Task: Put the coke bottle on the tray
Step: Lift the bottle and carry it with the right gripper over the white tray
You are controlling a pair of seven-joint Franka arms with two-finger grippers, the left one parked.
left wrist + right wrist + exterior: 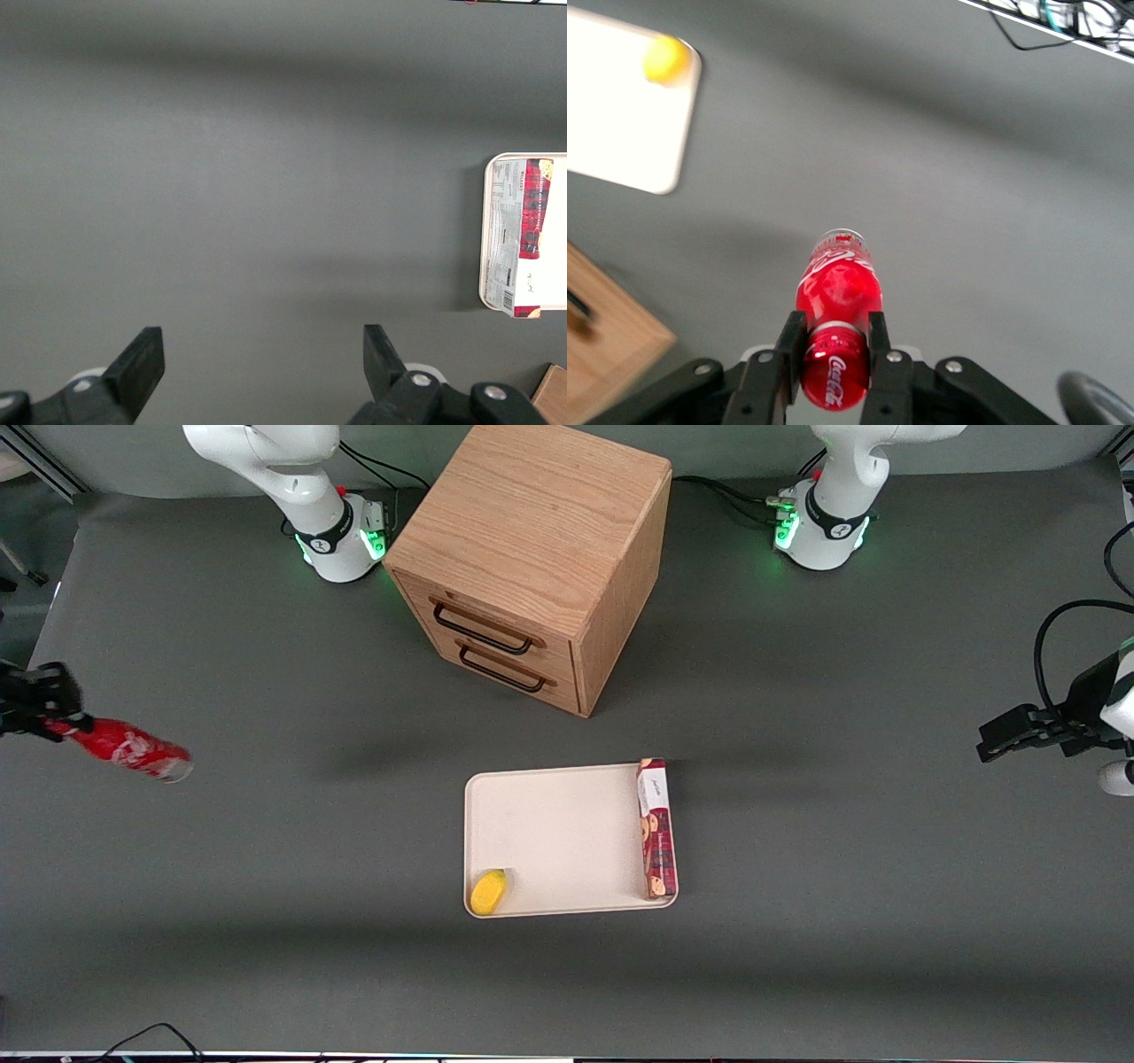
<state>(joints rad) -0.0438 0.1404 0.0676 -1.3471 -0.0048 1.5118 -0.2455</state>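
The coke bottle (pixel 128 749) is a slim red bottle with a white script logo and silvery base. It hangs tilted above the table at the working arm's end, base pointing toward the tray. My right gripper (pixel 53 717) is shut on its red cap end. In the right wrist view the black fingers (pixel 790 341) clamp the cap of the coke bottle (pixel 837 288), held by the gripper (pixel 833 341). The cream-white tray (pixel 558 837) lies in the middle of the table, nearer the front camera than the cabinet; its corner shows in the wrist view (pixel 620 142).
A long red cookie box (pixel 656 828) lies along one edge of the tray and a yellow lemon-like object (pixel 488 891) sits in its near corner. A wooden drawer cabinet (pixel 532 558) stands farther from the camera than the tray.
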